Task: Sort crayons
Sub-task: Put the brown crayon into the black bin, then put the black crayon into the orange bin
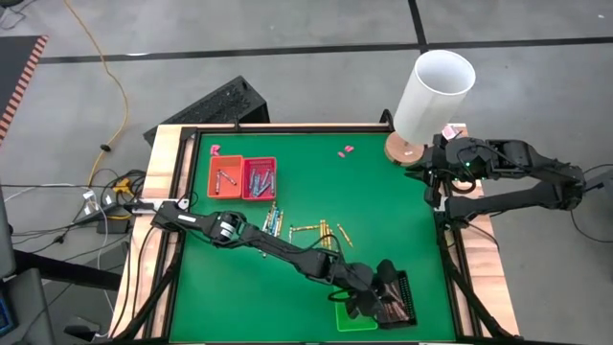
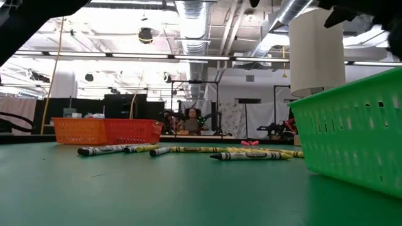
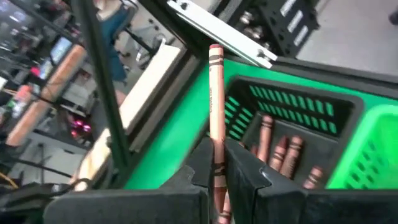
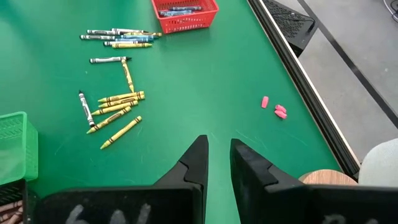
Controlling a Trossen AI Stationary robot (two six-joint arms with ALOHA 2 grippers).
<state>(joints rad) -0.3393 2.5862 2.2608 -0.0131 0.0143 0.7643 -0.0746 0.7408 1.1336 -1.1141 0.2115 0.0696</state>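
A green mat (image 1: 383, 201) covers the table inside a black frame with pale wooden edging (image 1: 169, 163), on a grey floor crossed by dark tape lines. Level across the table, the room behind shows ceiling ducts, strip lights and cluttered benches.

A tall white cylinder (image 1: 433, 94) stands on a round wooden base at the far right corner of the table. Near the far left sit an orange tray (image 1: 226, 177) holding a few grey crayons and a red tray (image 1: 259, 178) holding blue ones, the two touching side by side. At the near edge a green basket (image 1: 352, 318) sits beside a black basket (image 3: 292, 118), which holds several brown-red crayons (image 3: 283, 152).

Loose crayons (image 1: 305, 229), mostly yellow with some dark ones, lie scattered on the mat's middle, between the trays and the baskets. Three pink scraps (image 4: 275, 108) lie near the far edge, well apart from everything else.

The left gripper (image 3: 217, 168) hovers over the black basket, its fingers pinching a brown-red crayon (image 3: 215, 99) that sticks out past them. The right gripper (image 4: 216, 158) waits at the right edge near the cylinder, its fingers slightly parted with nothing between them.

The mat's right edge and near left corner lie bare.
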